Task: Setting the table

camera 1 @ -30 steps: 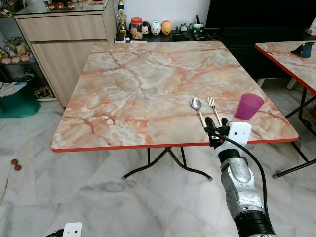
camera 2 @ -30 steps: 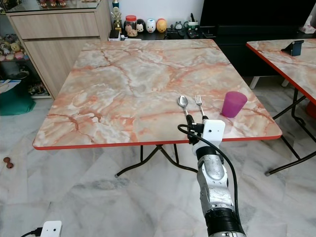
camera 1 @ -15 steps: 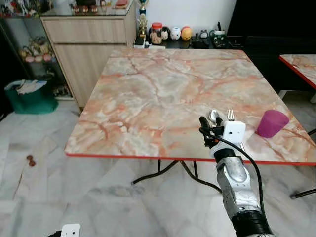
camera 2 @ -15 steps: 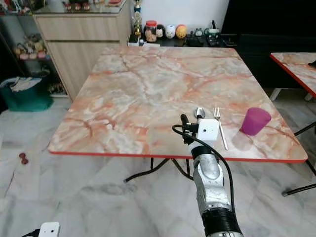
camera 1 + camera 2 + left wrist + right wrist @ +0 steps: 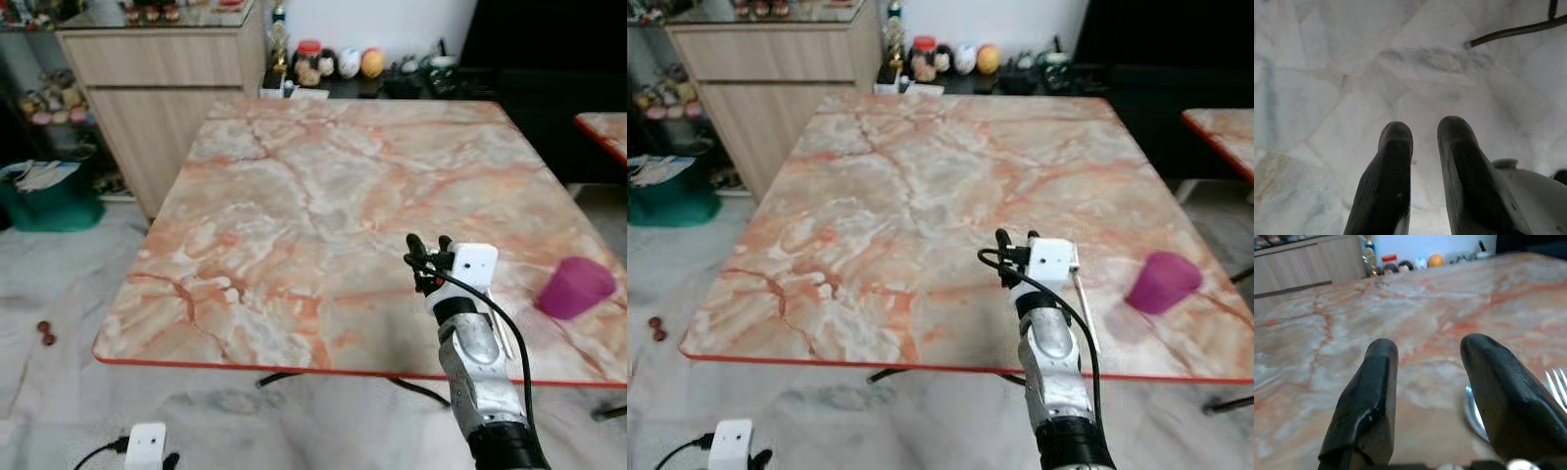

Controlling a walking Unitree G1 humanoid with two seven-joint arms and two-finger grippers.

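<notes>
The robot has moved closer to the table. The right gripper now sits above the spoon and fork, jaws open and empty. The pink cup waits near the edge. The left gripper hangs open by the floor.

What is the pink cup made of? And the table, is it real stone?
The cup looks like matte plastic, purple-pink and slightly see-through. The table looks like printed marble laminate, not stone: thin top, red edge, slim metal legs. I can't be sure.
</notes>
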